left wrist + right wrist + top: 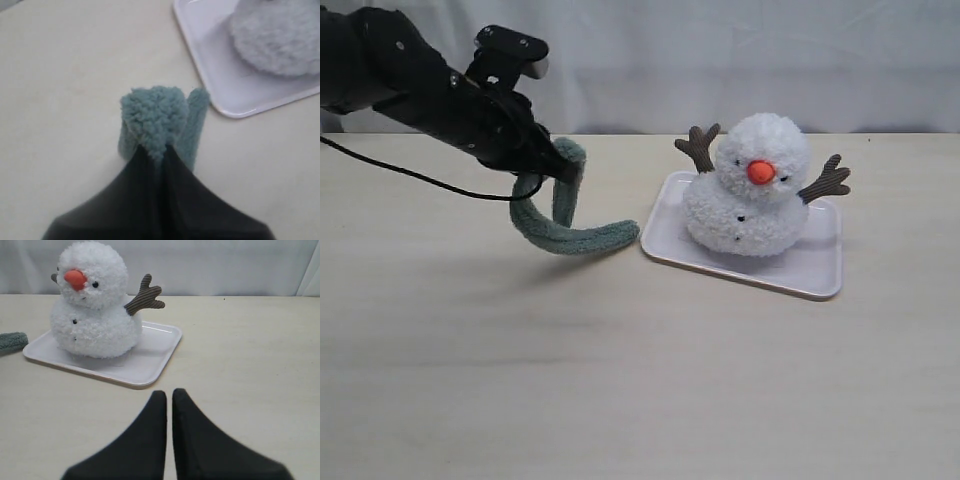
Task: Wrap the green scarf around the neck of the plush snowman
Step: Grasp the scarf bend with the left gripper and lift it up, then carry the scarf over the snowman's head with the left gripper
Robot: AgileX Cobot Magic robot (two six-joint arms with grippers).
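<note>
The green scarf (565, 222) hangs in a loop from my left gripper (558, 163), which is shut on its middle above the table. Its free end rests on the table, touching the tray's left edge. In the left wrist view the scarf (155, 117) bunches just past the pinching fingertips (142, 152). The plush snowman (752, 186) sits upright on a white tray (810, 270), to the right of the scarf. Its neck (730, 180) is bare. My right gripper (169, 395) is shut on nothing, well above the table in front of the tray (150, 365) and snowman (92, 305).
A pale curtain (720, 60) runs along the table's far edge. A black cable (410, 175) trails under the left arm. A scarf end (12, 340) shows beside the tray in the right wrist view.
</note>
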